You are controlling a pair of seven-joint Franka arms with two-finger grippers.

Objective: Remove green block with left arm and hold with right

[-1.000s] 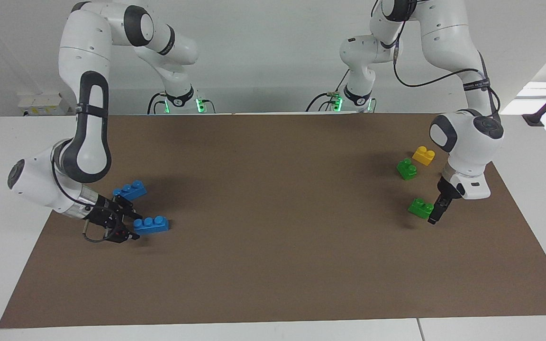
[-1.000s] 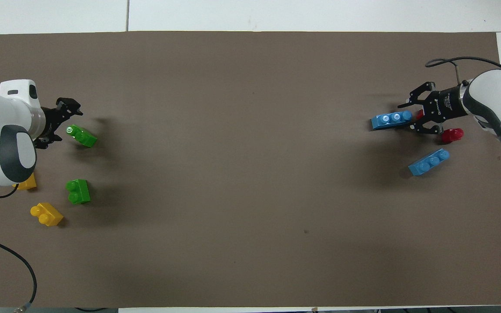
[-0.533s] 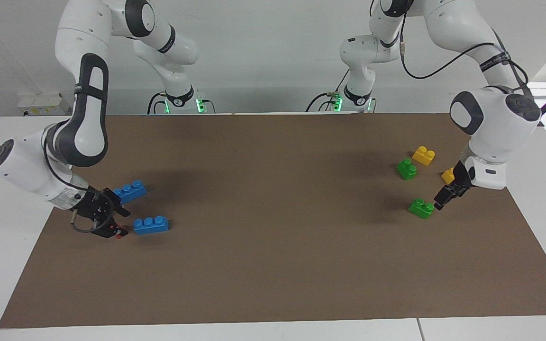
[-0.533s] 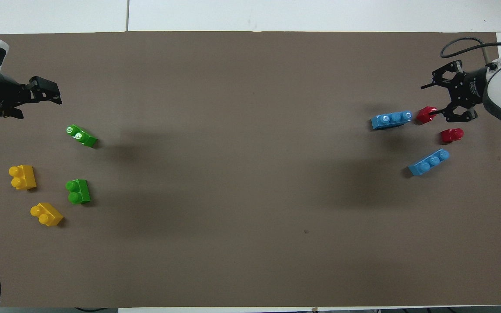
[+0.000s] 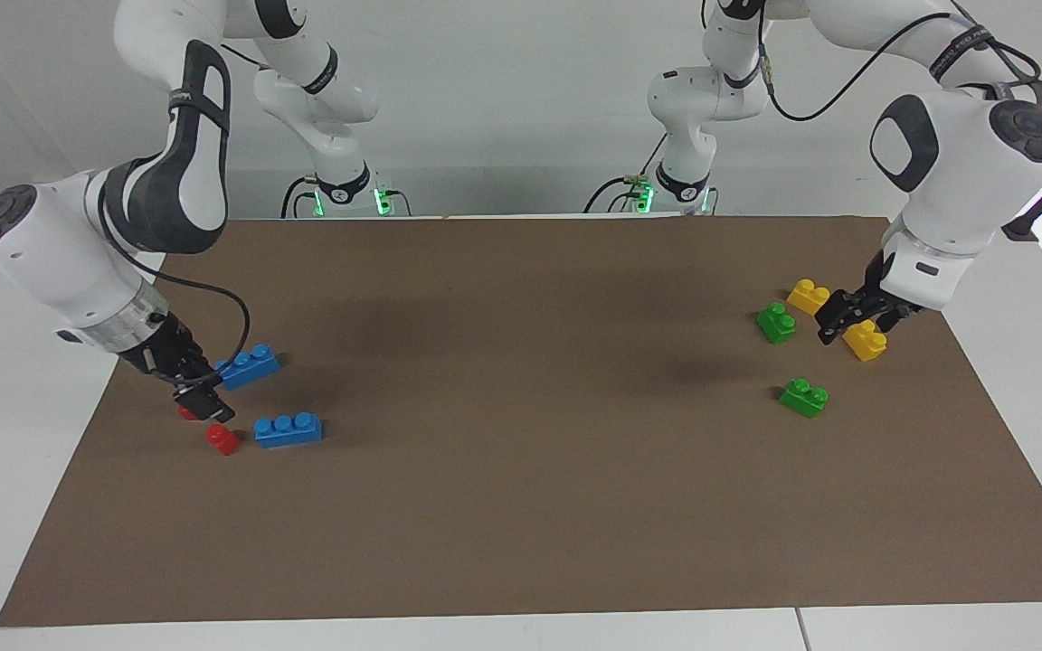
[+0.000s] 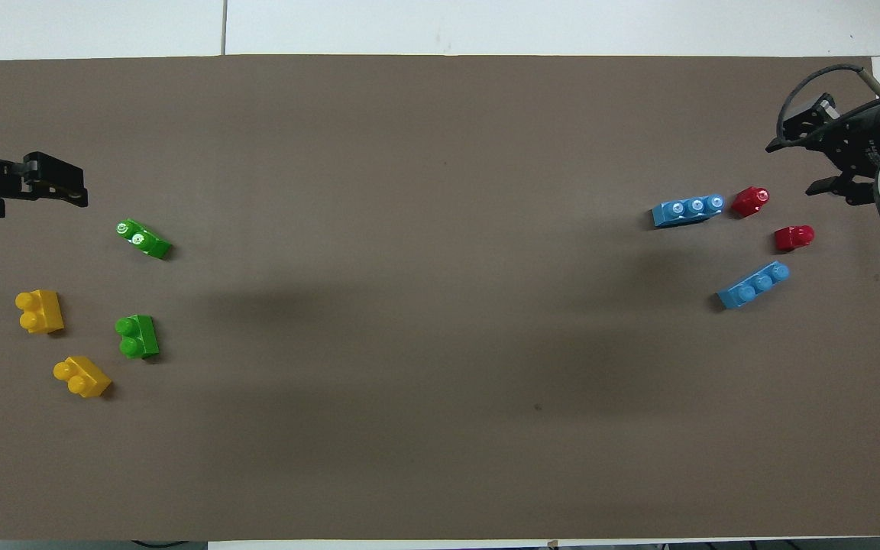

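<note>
Brown mat (image 5: pixel 521 470) covers the table. Green block (image 5: pixel 803 397) lies flat at my left arm's end, free, well apart from my left gripper (image 5: pixel 847 318), which hangs over the mat w/ fingers apart, empty. Second green brick (image 5: pixel 775 322) sits nearer me. Right gripper (image 5: pixel 204 405) by the blue bricks (image 5: pixel 288 429); its fingers are apart, and it hides part of one red piece (image 5: pixel 186 413).

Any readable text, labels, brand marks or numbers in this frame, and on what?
None can be read.
The right arm's dark forearm band carries small white lettering, too small to read.
The left arm's cable strap carries lettering, also too small to read.
The blocks and brown mat show no text.
</note>
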